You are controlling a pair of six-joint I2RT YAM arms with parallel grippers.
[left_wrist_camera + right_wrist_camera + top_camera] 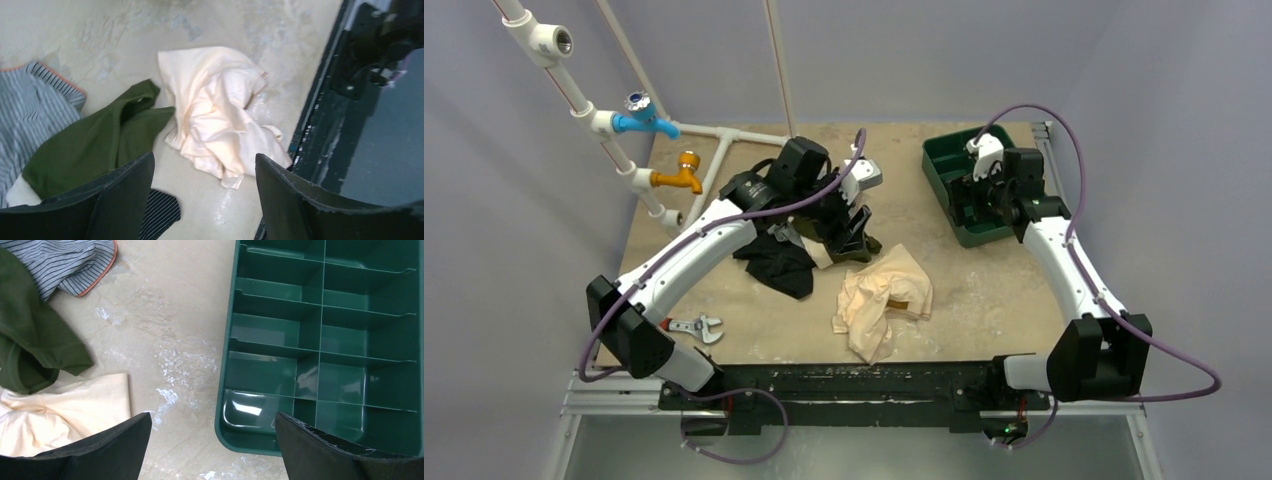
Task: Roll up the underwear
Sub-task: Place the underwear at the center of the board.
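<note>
Lying crumpled on scuffed beige table (pixel 994 290): underwear (pixel 882 298); left hand (pixel 204 157), right hand (pixel 214 416) apart

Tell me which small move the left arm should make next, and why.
Probably lower the open left gripper onto an edge of the underwear to pinch it and spread it flat. It lies crumpled on the table, nothing holds it, and the olive-green garment touches one side, so rolling seems premature.

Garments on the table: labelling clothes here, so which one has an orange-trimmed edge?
The grey striped garment; the olive-green garment and the peach underwear are plain, without stripes or orange edging.
</note>
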